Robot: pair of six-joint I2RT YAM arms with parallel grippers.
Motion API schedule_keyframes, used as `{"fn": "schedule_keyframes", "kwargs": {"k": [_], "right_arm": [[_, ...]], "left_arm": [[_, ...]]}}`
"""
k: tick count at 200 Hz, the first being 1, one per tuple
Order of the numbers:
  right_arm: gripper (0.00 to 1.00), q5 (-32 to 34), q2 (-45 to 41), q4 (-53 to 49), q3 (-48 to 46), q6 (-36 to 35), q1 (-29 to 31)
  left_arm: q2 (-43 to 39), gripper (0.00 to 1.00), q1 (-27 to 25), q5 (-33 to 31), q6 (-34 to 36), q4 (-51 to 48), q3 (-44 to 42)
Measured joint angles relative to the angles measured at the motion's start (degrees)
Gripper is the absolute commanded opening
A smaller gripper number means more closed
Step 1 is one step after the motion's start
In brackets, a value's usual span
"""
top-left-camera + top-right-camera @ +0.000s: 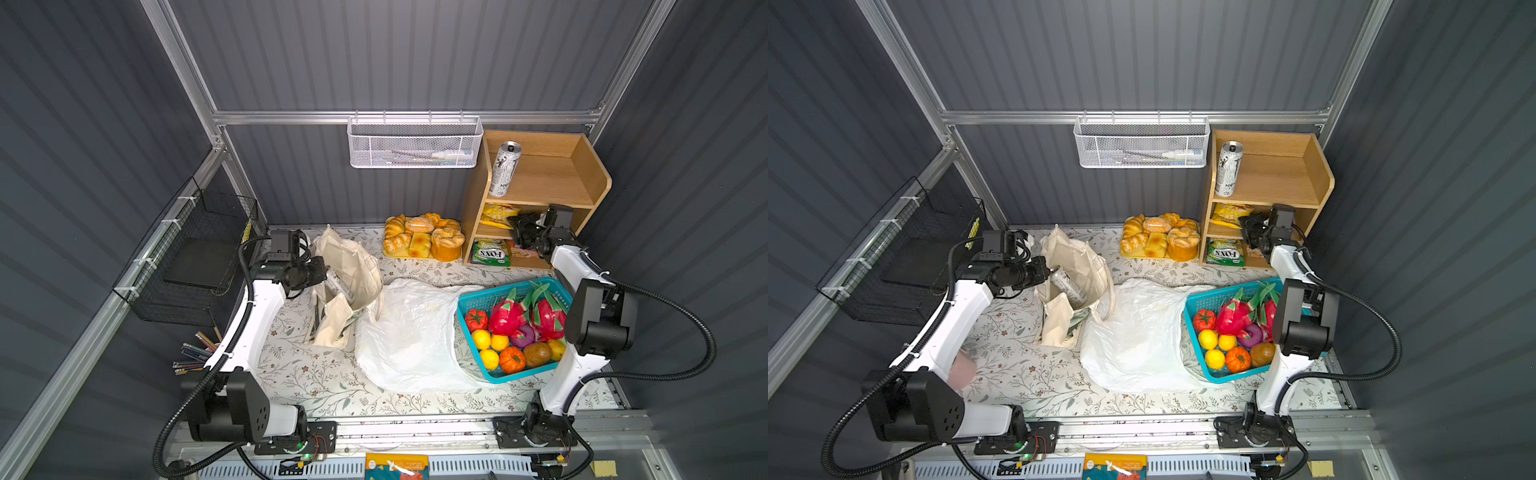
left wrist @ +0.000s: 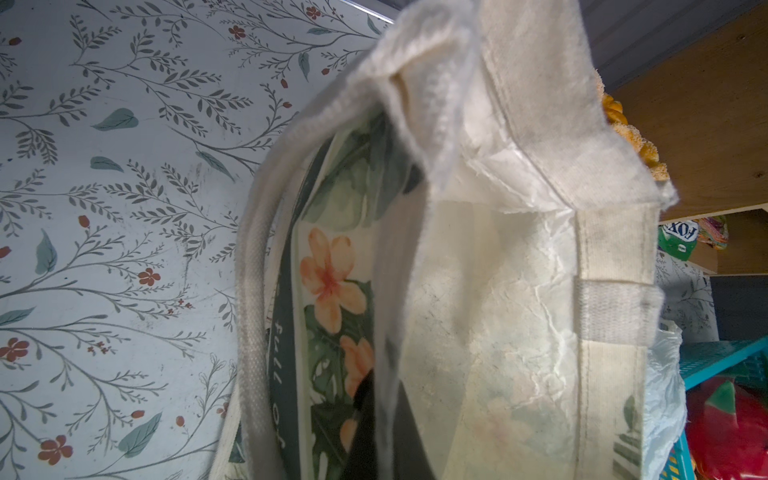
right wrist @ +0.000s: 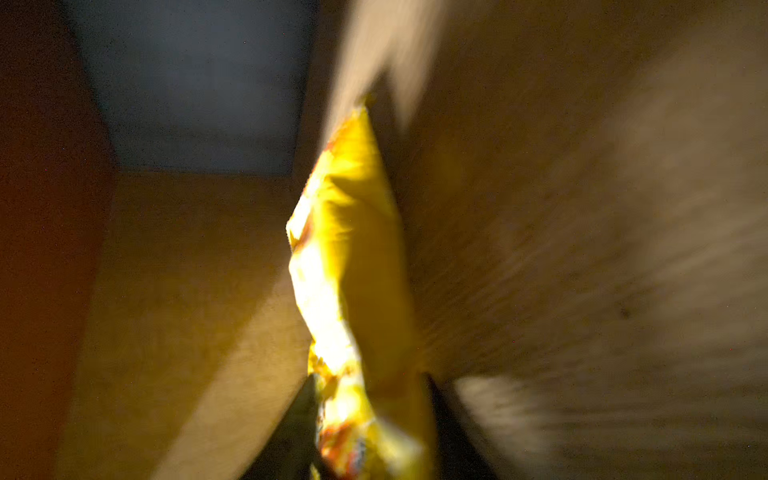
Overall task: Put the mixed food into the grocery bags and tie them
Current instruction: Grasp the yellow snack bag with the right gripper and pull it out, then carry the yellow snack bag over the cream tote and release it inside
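The tote point(image 2: 498, 291) reads "full of" in the left wrist view. Farther back, a green sweet packet point(image 1: 490, 252) on the bottom level of the shelf point(image 1: 582, 166) reads "FOX'S". The lettering on the second can point(image 1: 505, 168), upright on top, is too small to read. The mat point(image 1: 316, 374) is bare in front. The bag point(image 1: 407, 332) lies flat mid-table, touching the tote and lying against the basket point(image 1: 498, 291) that holds the dragon fruits point(image 1: 507, 318). The left gripper point(image 1: 1047, 272) is pinched on the tote's rim, and a can point(image 1: 1068, 286) lies inside. The right gripper point(image 1: 515, 224) reaches into the shelf's middle level, its fingers point(image 3: 301, 411) pressed on either side of the yellow packet point(image 3: 353, 249).
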Motion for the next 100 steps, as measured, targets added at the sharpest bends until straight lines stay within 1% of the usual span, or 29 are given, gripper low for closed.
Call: {"fn": "schedule_keyframes", "kwargs": {"k": [12,20,22,35,56,77,100], "right_arm": [[0.0,-0.5,0.07,0.44,-0.24,0.24,0.0],[0.0,-0.63,-0.17,1.05,-0.68,1.18,-0.04],[0.0,-0.74,-0.26,1.14,-0.79,0.33,-0.04],[0.0,-1.07,-1.49,2.29,-2.56,0.74,-0.13],[0.0,-1.2,-5.84,3.39,-7.32,0.81,-0.44],[0.0,-1.27,-12.81,4.26,-13.53,0.87,-0.7],[0.0,-1.38,-22.43,4.61,-20.39,0.61,-0.74]], "left_arm": [[0.0,0.0,0.02,0.0,0.0,-0.13,0.02],[0.0,0.0,0.02,0.0,0.0,-0.11,0.04],[0.0,0.0,0.02,0.0,0.0,-0.11,0.04],[0.0,0.0,0.02,0.02,0.0,-0.11,0.04],[0.02,0.0,0.02,0.04,-0.02,-0.04,0.04],[0.37,0.0,0.02,0.02,-0.04,0.0,0.11],[1.01,0.0,0.02,0.02,-0.07,-0.04,0.66]]}}
